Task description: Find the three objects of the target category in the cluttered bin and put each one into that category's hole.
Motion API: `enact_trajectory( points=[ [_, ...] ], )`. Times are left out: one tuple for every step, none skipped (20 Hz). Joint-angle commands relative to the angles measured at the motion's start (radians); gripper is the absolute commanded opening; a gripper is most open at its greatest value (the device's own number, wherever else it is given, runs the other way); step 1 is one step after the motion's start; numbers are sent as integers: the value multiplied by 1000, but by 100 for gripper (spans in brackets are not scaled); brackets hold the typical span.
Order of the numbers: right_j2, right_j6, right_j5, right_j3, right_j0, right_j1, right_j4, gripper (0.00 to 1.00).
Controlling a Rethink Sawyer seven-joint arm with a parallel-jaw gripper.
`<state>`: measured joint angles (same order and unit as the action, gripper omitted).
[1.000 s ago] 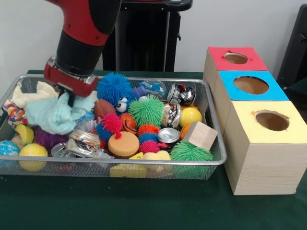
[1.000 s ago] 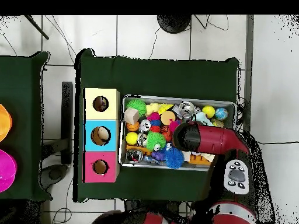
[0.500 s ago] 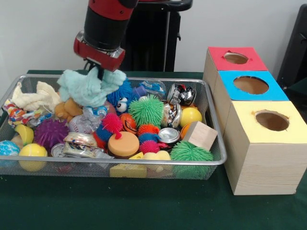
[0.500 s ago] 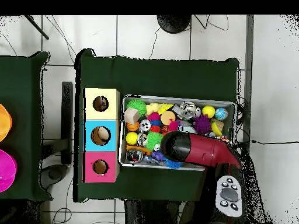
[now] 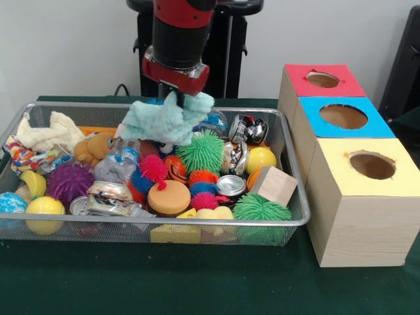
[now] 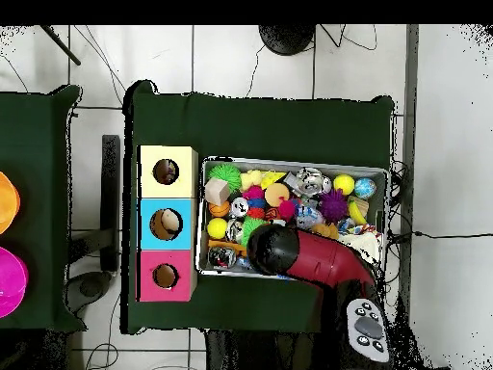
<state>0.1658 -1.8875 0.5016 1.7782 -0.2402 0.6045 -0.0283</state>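
We see the pale teal cloth [image 5: 167, 119] hanging from the gripper [image 5: 172, 97], whose fingers are pinched on its top fold, above the far side of the wire bin [image 5: 289, 172], roughly over the middle of the bin's far rim. A second ago the cloth was low at the bin's left end, resting among the toys; half a second ago it had lifted clear; now it has been carried further toward the boxes, and it dangles just above the green spiky ball [image 5: 201, 151]. Where it lay, a brown plush toy [image 5: 94, 147] and a purple spiky ball [image 5: 69, 182] are uncovered. In the overhead view the red arm [image 6: 318, 262] hides the cloth and reaches across the bin's robot-side edge. Beside the bin's right end stand three boxes: the red-topped box [image 5: 323, 79], the blue-topped box [image 5: 343, 117] and the yellow-topped box [image 5: 371, 165], each with a round hole.
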Motion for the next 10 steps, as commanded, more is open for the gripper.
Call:
enact_trajectory(
  points=[
    [-186,-208,-127,187,-60,-38,133,0],
    [-190,-211,-137,197,-65,-44,142,0],
    [-194,-214,-141,204,-63,-44,151,0],
    [-196,-215,-159,211,-65,-50,153,0],
    [-194,-219,-160,215,-59,-51,160,0],
    [-191,-224,-176,221,-54,-60,162,0],
    [-188,-226,-184,223,-49,-63,165,0],
    [-193,-230,-206,231,-49,-76,169,0],
    [-196,-234,-220,237,-48,-80,176,0],
    [-201,-238,-227,240,-49,-85,186,0]
  ],
)
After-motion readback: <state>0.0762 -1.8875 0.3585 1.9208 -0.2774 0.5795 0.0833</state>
